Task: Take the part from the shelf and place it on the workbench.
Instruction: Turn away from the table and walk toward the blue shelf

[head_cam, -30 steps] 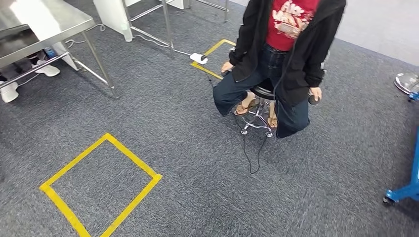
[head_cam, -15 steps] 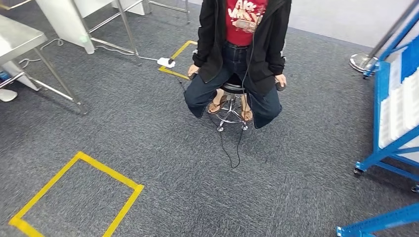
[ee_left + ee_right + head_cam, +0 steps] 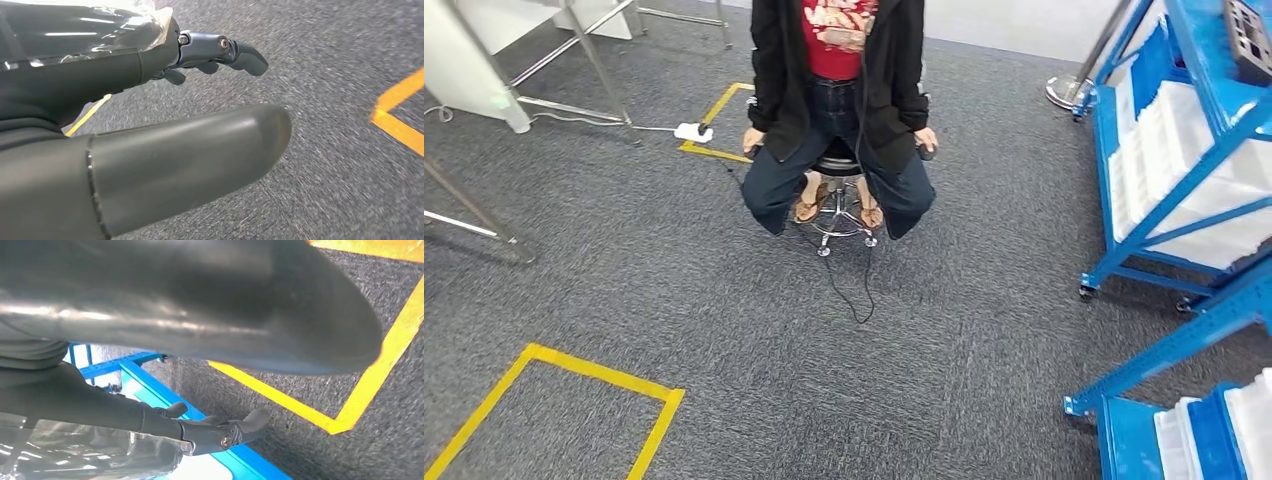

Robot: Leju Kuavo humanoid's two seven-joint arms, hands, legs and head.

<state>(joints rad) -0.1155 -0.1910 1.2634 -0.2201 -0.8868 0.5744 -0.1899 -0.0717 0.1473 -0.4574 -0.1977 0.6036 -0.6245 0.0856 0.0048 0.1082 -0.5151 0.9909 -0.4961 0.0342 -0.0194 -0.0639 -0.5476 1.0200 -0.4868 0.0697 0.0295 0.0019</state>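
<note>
Shelf: blue, at right, white trays on its tiers; part not discernible. Person: seated on stool, centre. Left hand, right hand: both empty, fingers apart, over grey carpet.

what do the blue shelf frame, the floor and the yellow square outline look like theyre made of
Shelf frame: likely painted metal, going by its thin straight bars and even glossy blue. Floor: grey carpet, with a speckled, fuzzy weave. Yellow square outline: probably adhesive tape, as flat strips with crisp corners.
</note>
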